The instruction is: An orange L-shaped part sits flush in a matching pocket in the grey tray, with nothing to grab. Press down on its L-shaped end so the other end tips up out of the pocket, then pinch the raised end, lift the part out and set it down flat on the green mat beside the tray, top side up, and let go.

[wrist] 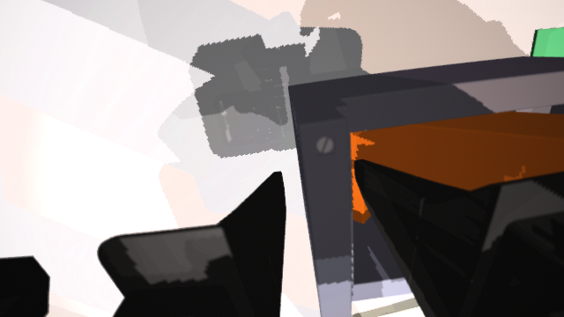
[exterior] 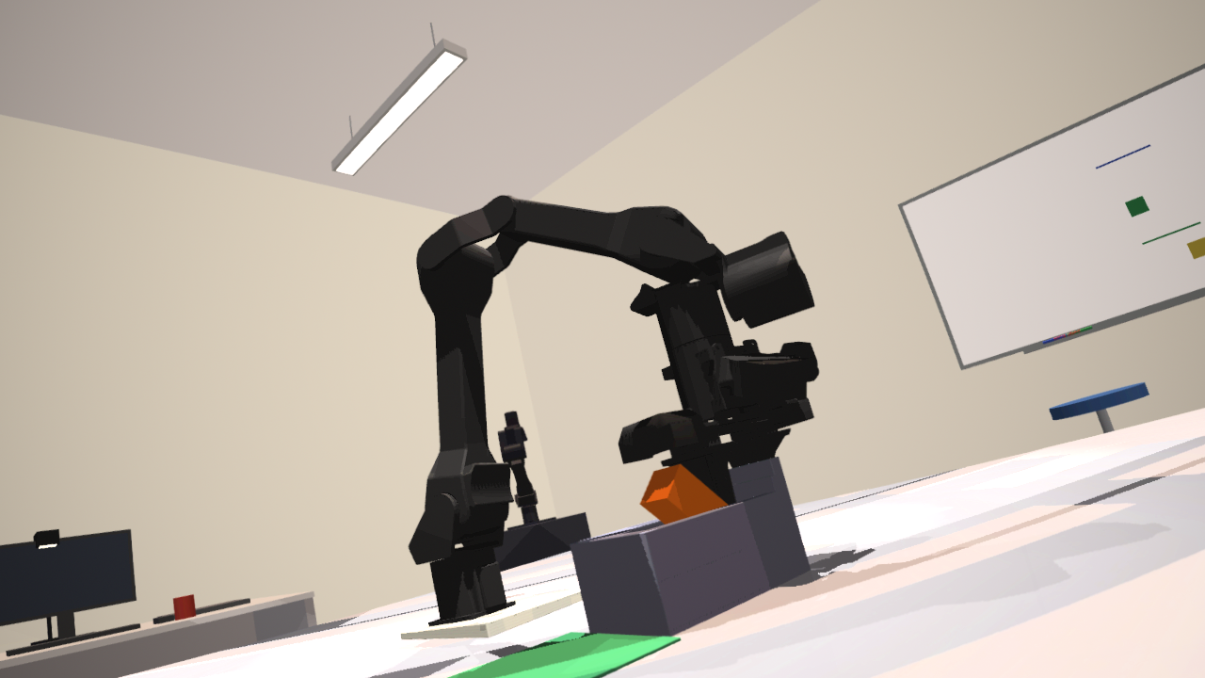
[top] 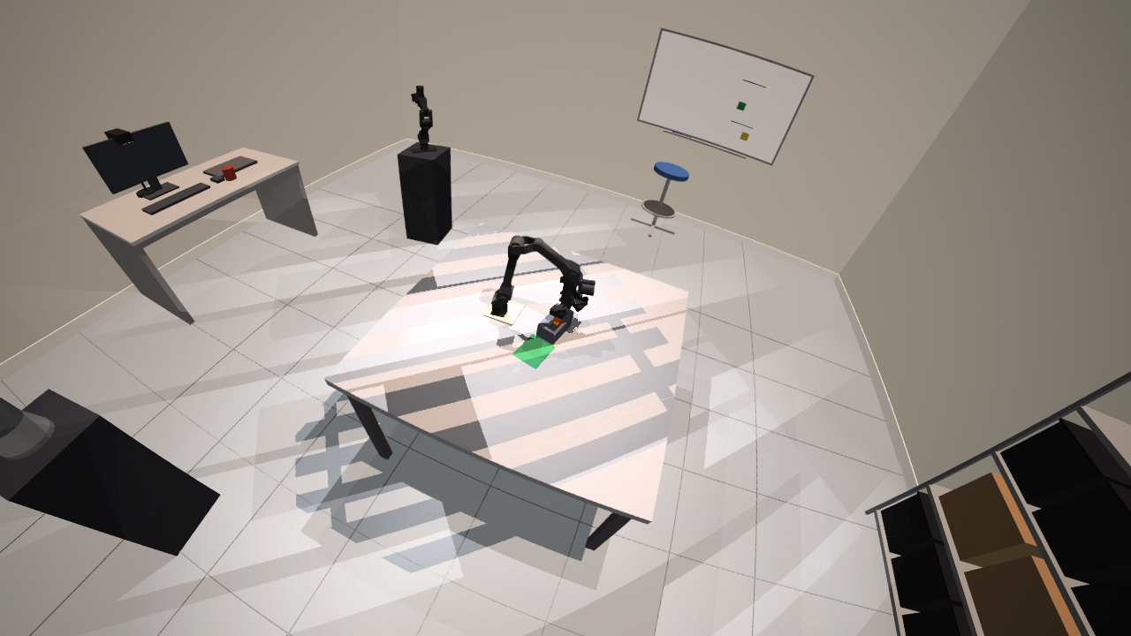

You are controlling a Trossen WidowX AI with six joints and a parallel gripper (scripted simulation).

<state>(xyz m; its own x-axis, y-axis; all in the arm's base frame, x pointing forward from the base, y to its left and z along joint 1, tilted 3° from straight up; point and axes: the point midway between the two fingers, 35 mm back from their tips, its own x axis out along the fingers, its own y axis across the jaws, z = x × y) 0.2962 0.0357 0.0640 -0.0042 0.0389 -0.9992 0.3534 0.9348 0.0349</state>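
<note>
Relative to the grey tray (top: 545,331) (exterior: 707,560) (wrist: 321,189), the orange L-shaped part (top: 557,321) (exterior: 674,495) (wrist: 441,150) sits inside, tilted, one end above its rim, while the gripper (top: 565,314) (exterior: 731,484) (wrist: 318,173) reaches down at its high-walled end, fingers apart and nothing between them clamped, and the green mat (top: 535,352) (exterior: 572,655) (wrist: 548,42) lies beside its opposite end.

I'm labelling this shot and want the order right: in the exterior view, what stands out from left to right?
Monitor, red mug, orange part, blue stool.
</note>
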